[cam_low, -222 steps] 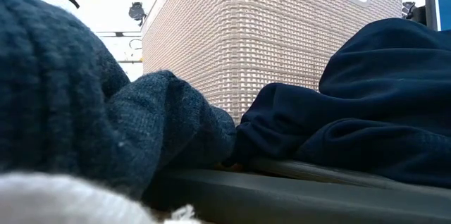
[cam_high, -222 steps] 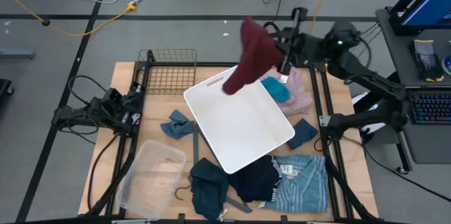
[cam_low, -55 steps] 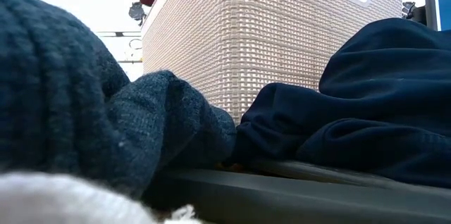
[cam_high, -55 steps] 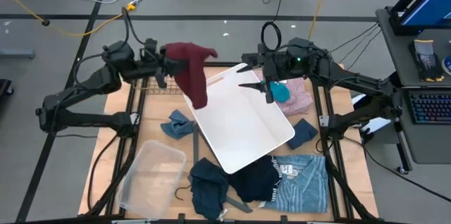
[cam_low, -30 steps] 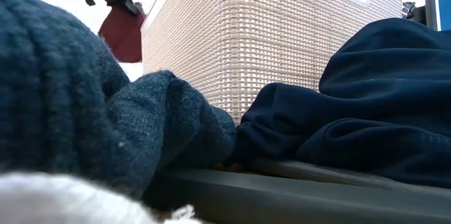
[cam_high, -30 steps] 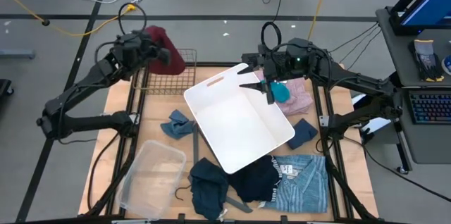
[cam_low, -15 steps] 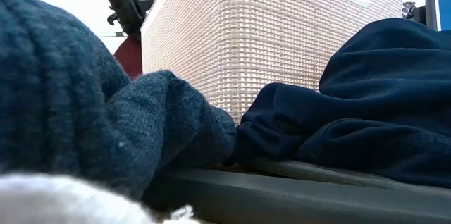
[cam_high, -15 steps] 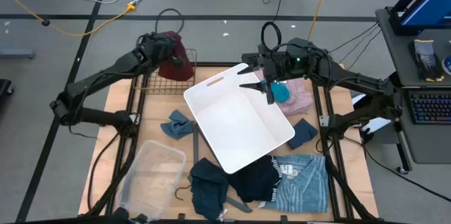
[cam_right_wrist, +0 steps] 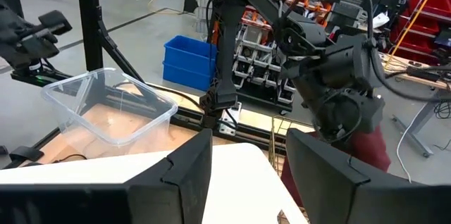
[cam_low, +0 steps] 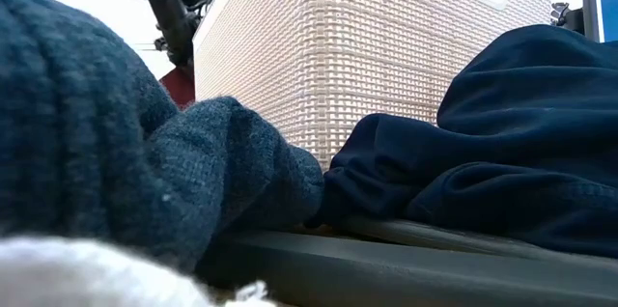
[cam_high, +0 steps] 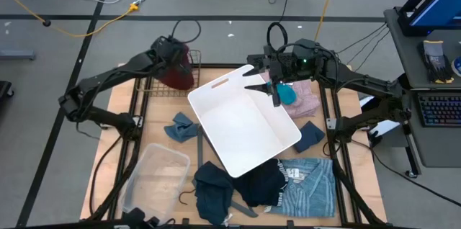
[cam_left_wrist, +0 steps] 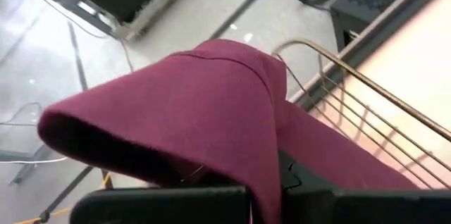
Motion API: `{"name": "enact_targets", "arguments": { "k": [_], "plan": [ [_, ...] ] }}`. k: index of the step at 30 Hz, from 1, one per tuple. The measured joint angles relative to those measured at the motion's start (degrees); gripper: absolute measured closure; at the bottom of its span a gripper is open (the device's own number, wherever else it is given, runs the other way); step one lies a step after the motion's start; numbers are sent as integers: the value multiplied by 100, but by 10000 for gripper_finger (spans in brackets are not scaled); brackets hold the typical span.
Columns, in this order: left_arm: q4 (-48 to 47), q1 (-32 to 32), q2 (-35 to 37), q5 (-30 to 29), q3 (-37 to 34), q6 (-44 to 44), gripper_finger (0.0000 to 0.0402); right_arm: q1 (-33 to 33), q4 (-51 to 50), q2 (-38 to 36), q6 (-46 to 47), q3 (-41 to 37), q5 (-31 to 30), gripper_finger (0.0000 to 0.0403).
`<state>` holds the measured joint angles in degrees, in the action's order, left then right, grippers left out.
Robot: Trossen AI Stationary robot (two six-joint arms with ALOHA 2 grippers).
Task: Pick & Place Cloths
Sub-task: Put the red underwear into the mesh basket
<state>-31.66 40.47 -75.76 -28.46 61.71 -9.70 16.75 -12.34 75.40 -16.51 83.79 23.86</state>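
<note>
My left gripper is shut on the dark red cloth, which hangs over the wire basket at the table's far left. In the low view the cloth shows under that gripper. My right gripper stands open and level over the far edge of the white bin, holding nothing. The teal cloth lies on the pink fleece just right of it. The striped shirt, black cloth and navy cloth lie at the near edge. My left gripper holds the dark red cloth near its upper end, coming at it slanting down from the table's left. The cloth drapes over the fingers and hides the place of contact. It hangs slack below the gripper, its lower part within the wire basket's outline.
A clear plastic container stands at the near left. A blue-grey cloth lies left of the white bin, a small navy cloth right of it. A grey hanger lies among the near cloths. The woven bin wall fills the low view.
My left gripper has gone down and toward the table's right, rolling as it went, and has carried the dark red cloth from my right gripper to over the wire basket. The cloth has sunk lower. My right gripper has gone down and opened.
</note>
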Motion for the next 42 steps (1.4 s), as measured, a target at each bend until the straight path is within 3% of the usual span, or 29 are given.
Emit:
{"name": "enact_targets", "arguments": {
  "k": [9, 19, 30, 42],
  "plan": [
    [-489, 0, -260, 902, 0, 381, 402, 0, 0, 0, -2, 0, 2, 229],
    [-1063, 158, -582, 1340, -5, 824, 402, 2, 2, 0, -2, 0, 5, 231],
    [-1008, 275, -983, 1865, -7, 853, 400, 0, 3, 0, 107, 0, 20, 231],
    [-791, 366, -1015, 2523, -7, 897, 350, 2, 4, 0, 105, 0, 21, 226]
  ]
}}
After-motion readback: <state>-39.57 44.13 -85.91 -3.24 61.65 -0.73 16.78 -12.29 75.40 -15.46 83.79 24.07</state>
